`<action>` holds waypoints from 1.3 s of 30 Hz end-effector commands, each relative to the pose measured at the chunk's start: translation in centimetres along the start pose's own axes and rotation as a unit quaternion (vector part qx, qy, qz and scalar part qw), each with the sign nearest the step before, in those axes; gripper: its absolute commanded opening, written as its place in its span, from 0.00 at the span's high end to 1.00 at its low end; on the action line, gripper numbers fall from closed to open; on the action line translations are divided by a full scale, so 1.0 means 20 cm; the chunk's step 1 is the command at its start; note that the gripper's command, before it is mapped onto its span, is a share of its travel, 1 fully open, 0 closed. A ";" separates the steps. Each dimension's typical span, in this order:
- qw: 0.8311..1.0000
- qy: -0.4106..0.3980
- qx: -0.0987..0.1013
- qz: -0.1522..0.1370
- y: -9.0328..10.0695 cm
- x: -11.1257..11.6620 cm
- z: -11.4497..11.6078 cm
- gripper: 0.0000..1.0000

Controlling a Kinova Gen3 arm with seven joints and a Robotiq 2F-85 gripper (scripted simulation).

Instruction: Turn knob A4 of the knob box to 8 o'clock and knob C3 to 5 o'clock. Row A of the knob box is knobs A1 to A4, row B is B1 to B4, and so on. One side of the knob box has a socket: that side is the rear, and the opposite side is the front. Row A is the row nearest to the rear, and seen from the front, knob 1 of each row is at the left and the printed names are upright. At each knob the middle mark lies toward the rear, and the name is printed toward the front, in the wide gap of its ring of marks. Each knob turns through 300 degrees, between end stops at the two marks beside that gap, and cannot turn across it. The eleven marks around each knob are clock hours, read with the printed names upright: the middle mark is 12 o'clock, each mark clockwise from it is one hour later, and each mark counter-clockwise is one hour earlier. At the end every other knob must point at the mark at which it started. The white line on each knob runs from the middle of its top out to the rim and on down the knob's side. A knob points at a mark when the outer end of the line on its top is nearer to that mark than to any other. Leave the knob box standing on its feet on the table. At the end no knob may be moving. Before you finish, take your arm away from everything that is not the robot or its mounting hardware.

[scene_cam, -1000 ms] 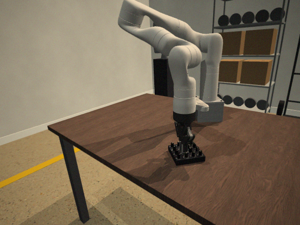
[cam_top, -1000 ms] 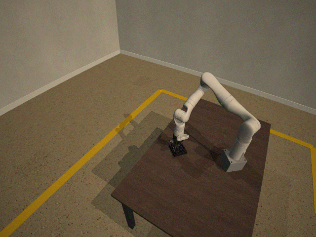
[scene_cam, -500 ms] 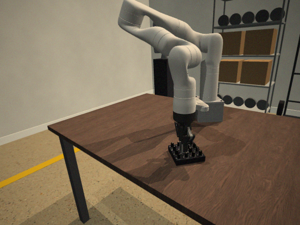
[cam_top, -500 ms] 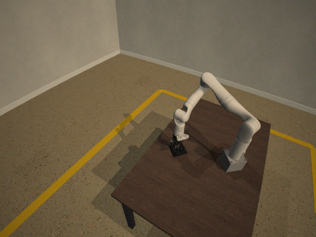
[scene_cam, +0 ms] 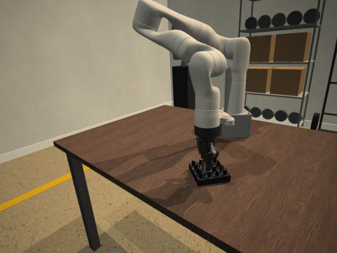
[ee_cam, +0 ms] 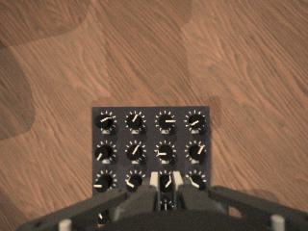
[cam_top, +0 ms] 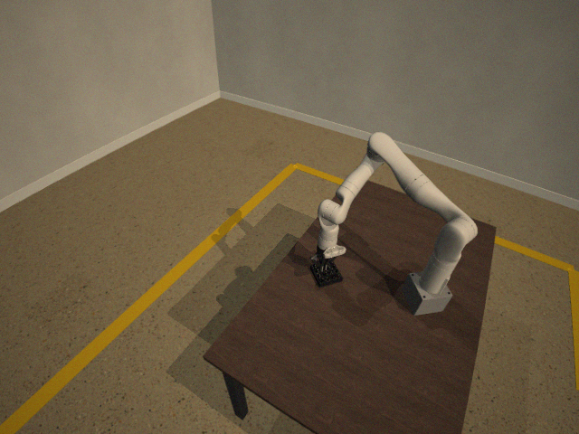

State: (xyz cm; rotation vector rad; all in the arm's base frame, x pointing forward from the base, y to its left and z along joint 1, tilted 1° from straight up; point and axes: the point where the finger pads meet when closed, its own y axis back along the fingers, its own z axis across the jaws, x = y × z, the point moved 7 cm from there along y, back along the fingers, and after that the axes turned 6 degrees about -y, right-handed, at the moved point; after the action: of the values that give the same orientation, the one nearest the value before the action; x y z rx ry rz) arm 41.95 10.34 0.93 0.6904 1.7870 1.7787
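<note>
The black knob box (ee_cam: 151,149) stands on the wooden table, also seen in the top view (cam_top: 327,274) and the exterior view (scene_cam: 209,173). In the wrist view its rear row is at the top. My gripper (ee_cam: 166,183) points straight down over the box and is shut on knob C3 (ee_cam: 166,183), third from the left in the third row. The fingers flank this knob on both sides. Knob A4 (ee_cam: 195,121), top right, has its white line pointing down-left, near 8 o'clock. The row nearest the front is hidden under my gripper.
The arm's grey base (cam_top: 428,294) stands on the table to the right of the box. The box sits near the table's left edge (cam_top: 280,261). A metal shelf with cardboard boxes (scene_cam: 277,62) stands behind the table.
</note>
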 end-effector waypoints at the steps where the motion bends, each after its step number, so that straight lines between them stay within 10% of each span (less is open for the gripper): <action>1: 1.000 -0.002 0.000 -0.001 0.00 0.00 0.00 0.92; 39: 0.990 -0.141 -0.001 0.000 0.00 0.00 0.00 0.92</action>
State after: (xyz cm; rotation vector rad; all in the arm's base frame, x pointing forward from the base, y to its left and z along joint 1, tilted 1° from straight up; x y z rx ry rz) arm 41.96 10.34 0.92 0.8858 1.6049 1.5993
